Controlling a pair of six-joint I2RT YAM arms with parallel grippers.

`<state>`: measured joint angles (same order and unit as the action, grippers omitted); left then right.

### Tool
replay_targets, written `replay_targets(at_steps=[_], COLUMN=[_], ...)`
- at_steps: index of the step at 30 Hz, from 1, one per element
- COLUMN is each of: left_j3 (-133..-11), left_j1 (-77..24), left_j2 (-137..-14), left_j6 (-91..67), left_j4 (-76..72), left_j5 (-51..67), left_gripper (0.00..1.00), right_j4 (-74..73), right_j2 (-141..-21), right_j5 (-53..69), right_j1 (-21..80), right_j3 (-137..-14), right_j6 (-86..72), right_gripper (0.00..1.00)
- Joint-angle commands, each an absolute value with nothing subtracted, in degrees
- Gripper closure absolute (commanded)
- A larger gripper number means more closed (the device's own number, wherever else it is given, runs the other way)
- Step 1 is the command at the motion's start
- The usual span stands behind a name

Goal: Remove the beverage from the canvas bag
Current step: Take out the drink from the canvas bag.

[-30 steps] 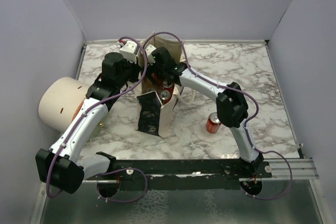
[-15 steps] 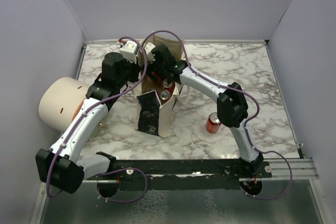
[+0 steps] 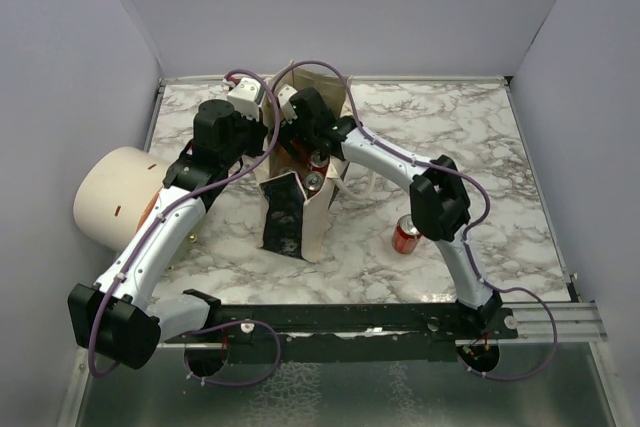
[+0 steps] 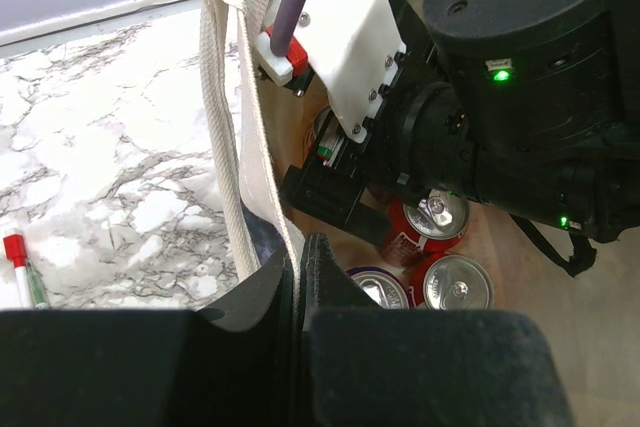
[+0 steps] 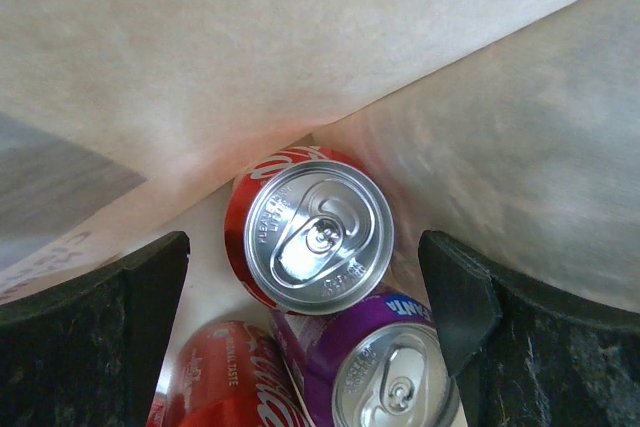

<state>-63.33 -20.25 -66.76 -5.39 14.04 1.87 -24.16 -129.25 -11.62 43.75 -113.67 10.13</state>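
Left fingers (image 4: 262, 297): closed tight on the canvas bag (image 3: 318, 219) rim, cloth pinched between them.
Right fingers (image 5: 150, 297): spread wide inside the bag, one on each side of the upright red can (image 5: 312, 235), clear of it.
Right gripper (image 5: 305, 282): pointing down into the bag's mouth.
Canvas bag: upright, left of the table (image 3: 480, 147) middle, black panel toward the near edge.
Bag contents: red can close to the cloth wall; purple can (image 5: 385, 372) touching it; second red can (image 5: 225, 382) beside both, only its side showing.
Loose can (image 3: 406, 236): red, right of the bag, beside the right arm.
Cream cylinder (image 3: 112, 197): at the table's left edge.
Change over the last second: right arm's elbow a shade nearer the bag; left gripper (image 4: 298, 269), bag and cans as before.
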Motion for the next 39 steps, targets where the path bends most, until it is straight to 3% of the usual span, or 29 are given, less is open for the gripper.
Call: replay_targets(at_steps=[1, 15, 32, 39], left_j3=[-66.1, -67.8, -67.8, -69.2], left_j1=[-19.9, -19.9, -19.9, -19.9], left_j2=[-64.6, -64.5, -64.2, -65.2], left_j6=[-3.9, -2.3, -4.3, -5.6], left_j4=[5.9, 6.6, 6.8, 8.8], left_j5=[1.9, -0.1, -1.1, -3.0], left_gripper=[1.00, 1.00, 1.00, 1.00], right_j4=[-23.6, -23.4, -23.4, -24.6], right_j2=[-133.7, -138.5, -134.0, -130.6], right_j5=[-10.0, -7.2, -9.2, -6.6], right_j1=[42.7, 42.6, 42.7, 42.7], right_j3=[-112.4, -115.1, -123.6, -127.3], right_j6=[10.0, 12.0, 9.0, 5.9], right_gripper=[0.00, 0.05, 0.84, 0.98])
